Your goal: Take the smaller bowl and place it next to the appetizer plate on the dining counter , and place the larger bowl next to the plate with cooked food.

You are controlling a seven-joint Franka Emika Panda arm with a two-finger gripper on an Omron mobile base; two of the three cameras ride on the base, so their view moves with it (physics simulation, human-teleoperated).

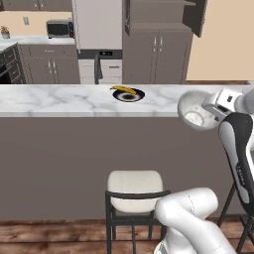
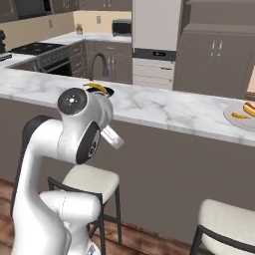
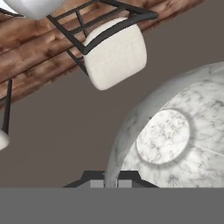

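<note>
At the right end of the marbled surface (image 1: pixel 59 99), the gripper (image 3: pixel 111 180) is clamped on the rim of the smaller bowl (image 1: pixel 194 111), holding it tilted in the air in front of the counter. Well to its left sits the appetizer plate (image 1: pixel 129 94); a stool (image 1: pixel 134 191) stands below.

smaller bowl (image 1: pixel 196 111) grey-white speckled | appetizer plate (image 1: pixel 128 95) dark, yellow food | dining counter (image 1: pixel 59 99) white-grey marbled
</note>
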